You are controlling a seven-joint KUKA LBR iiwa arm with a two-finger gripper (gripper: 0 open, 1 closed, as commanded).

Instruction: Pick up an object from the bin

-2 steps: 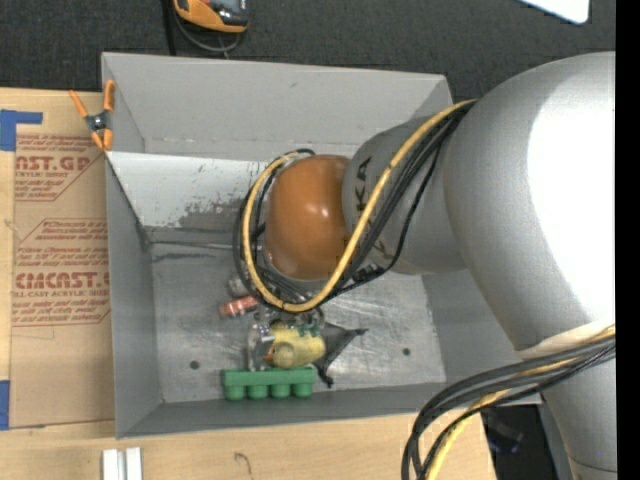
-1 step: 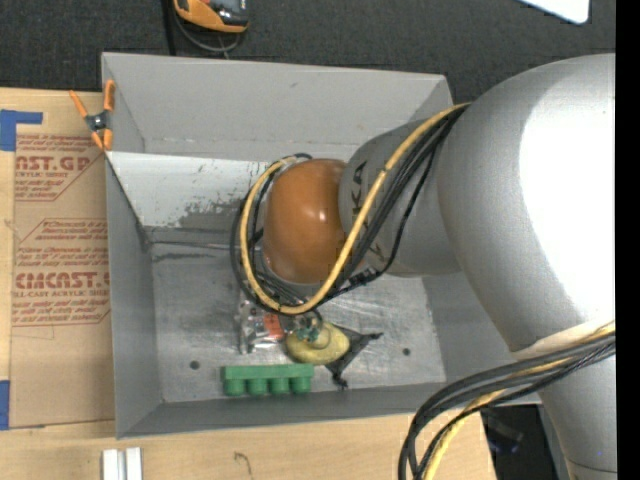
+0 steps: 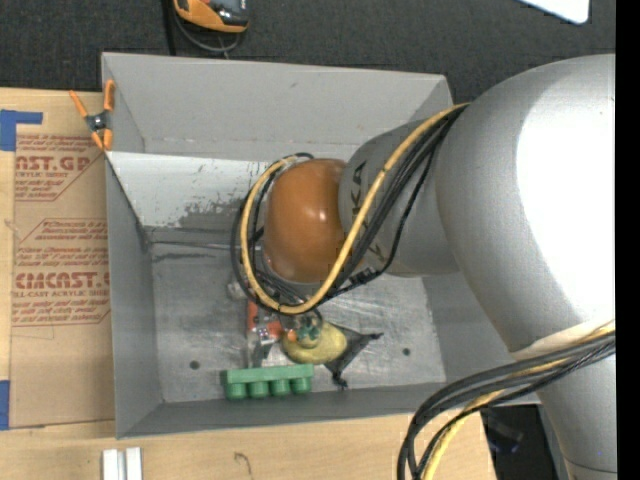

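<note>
Bin (image 3: 130, 298): grey metal, sloped walls, floor scuffed and streaked, mostly bare to the left of the green block

Green block (image 3: 268, 381): row of four round studs, lying flat by the near wall. This is the landmark.

Gripper (image 3: 263, 333): tip low over the floor just behind the green block, very close to it. Contact not clear. Open or closed: cannot tell, the orange cover (image 3: 305, 218) and looped cables (image 3: 245, 243) hide it from above. Nothing seen held.

Yellow lump (image 3: 318, 344): rounded, soft-looking, just behind the block's right end, beside the tip.

Black piece (image 3: 350, 360): thin, angular, right of the block, touching or nearly touching the yellow lump.

Arm (image 3: 540, 198): big silver body, right of and behind the block.

Judgement: pick not yet made; likeliest target is the block or the lump. They lie crowded together, so centre on one alone, close only once it is squarely between, and lift straight up. The near wall leaves little slack.

Beyond the far rim, well behind the block: dark matting (image 3: 350, 18)
</note>
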